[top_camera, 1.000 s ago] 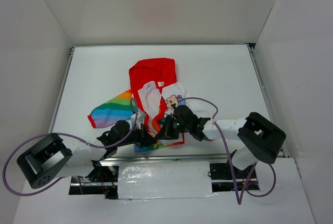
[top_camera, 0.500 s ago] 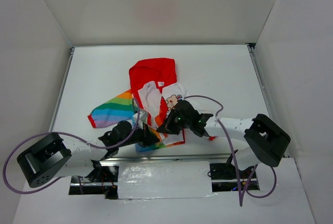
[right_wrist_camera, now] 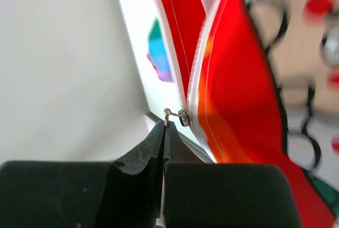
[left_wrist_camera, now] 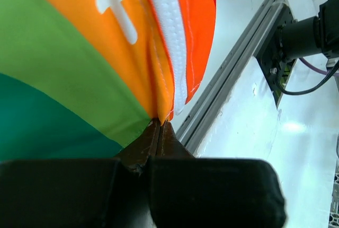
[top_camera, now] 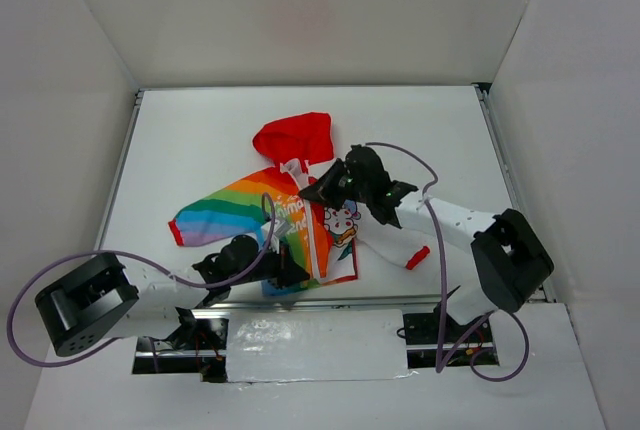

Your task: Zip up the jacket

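The jacket (top_camera: 262, 206) lies mid-table, red hood (top_camera: 295, 136) at the far end, rainbow side on the left, cartoon print (top_camera: 343, 220) on the right. My left gripper (top_camera: 290, 270) is shut on the jacket's bottom hem by the zipper; in the left wrist view the tips (left_wrist_camera: 159, 124) pinch orange fabric (left_wrist_camera: 122, 42) beside the white zipper tape (left_wrist_camera: 168, 26). My right gripper (top_camera: 312, 186) is high on the front near the hood, shut on the metal zipper pull (right_wrist_camera: 168, 115), whose slider (right_wrist_camera: 184, 117) sits on the white-edged red zipper line (right_wrist_camera: 197, 69).
A red-cuffed white sleeve (top_camera: 405, 253) lies to the right under my right arm. A metal rail (top_camera: 300, 300) runs along the table's near edge, also seen in the left wrist view (left_wrist_camera: 233, 63). White walls enclose the table.
My right gripper has drawn the zipper pull up from near the hem toward the hood. The jacket front has closed, the rainbow side spread flat, and the hood bunched smaller. The left gripper stayed.
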Robot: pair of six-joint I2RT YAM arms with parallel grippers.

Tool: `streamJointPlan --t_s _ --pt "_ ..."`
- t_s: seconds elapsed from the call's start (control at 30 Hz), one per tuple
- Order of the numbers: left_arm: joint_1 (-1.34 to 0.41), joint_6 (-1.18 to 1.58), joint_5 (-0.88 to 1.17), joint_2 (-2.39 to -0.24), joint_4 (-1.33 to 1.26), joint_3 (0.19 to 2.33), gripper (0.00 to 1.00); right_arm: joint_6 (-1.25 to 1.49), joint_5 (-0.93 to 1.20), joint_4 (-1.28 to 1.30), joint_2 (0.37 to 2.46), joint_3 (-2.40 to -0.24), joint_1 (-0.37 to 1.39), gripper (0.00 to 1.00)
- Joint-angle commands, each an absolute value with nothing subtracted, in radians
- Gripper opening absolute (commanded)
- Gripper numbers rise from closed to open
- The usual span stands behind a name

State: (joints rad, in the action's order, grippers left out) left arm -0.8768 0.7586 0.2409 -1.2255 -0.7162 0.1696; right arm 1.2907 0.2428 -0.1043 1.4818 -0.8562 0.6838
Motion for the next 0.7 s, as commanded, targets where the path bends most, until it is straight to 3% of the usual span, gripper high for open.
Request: streamJointPlan --t_s 0.0,0.33,0.67 --pt "-0.900 0.742 0.281 -1.207 -0.686 0.149 0.00 1.302 0.255 -0.195 1.486 -0.948 0.638 0.00" --pt "-0.902 0.765 0.193 -1.175 -0.623 0.149 0.00 1.210 0.340 -0.190 1.701 -1.204 0.508 0.00" --pt "-0.902 0.787 0.057 -1.244 -0.482 0.248 0.00 0.891 0.443 0.024 2.045 -1.951 0.391 0.00"
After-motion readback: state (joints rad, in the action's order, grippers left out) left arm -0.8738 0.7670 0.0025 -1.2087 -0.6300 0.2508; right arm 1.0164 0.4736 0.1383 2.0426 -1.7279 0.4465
